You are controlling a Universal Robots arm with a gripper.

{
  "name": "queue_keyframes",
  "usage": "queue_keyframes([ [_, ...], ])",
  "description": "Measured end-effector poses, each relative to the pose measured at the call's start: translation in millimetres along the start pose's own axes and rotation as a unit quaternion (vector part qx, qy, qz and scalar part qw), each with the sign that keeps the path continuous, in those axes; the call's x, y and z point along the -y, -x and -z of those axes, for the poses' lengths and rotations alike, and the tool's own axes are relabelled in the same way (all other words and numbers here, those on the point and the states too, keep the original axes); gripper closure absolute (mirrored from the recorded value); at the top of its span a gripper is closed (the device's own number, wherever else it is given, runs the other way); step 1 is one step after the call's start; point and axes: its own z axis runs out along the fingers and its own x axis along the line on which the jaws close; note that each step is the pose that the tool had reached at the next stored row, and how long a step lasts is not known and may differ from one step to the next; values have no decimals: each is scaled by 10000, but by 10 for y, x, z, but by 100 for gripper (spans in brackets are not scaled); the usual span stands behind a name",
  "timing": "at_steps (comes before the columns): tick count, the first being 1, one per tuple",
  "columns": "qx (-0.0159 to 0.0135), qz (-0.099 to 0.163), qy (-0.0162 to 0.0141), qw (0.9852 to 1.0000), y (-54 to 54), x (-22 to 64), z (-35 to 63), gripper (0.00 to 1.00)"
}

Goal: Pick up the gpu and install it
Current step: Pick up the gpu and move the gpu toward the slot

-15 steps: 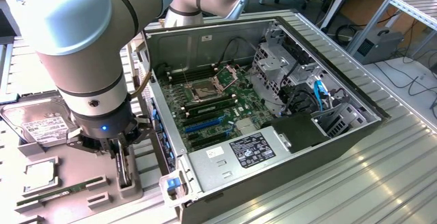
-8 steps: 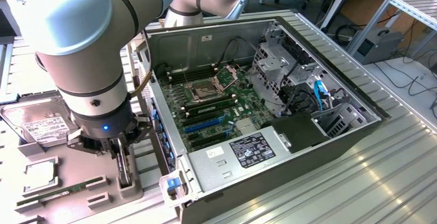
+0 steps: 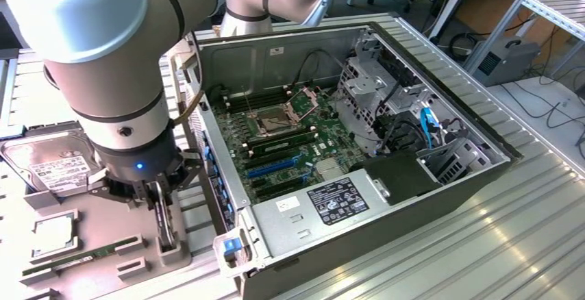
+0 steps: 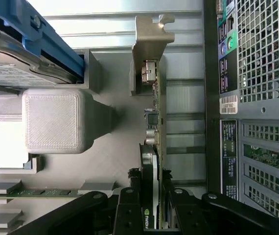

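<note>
Jaws of mine grip the gpu (image 4: pixel 155 117), upright in a grey tray (image 3: pixel 92 228) on the ribbed metal counter (image 3: pixel 439 252) beside the computer case (image 3: pixel 274 46).

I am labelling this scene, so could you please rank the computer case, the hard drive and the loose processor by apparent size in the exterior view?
1. computer case, by far the largest.
2. hard drive, clearly in the middle.
3. processor, the smallest.
</note>
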Motion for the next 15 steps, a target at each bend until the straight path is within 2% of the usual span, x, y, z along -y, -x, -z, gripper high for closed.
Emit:
queue_keyframes([
  [2, 1, 0, 0, 10000, 0, -4, 88, 73],
  [6, 1, 0, 0, 10000, 0, -16, 342, 73],
  [15, 0, 0, 0, 10000, 0, -36, 763, 73],
])
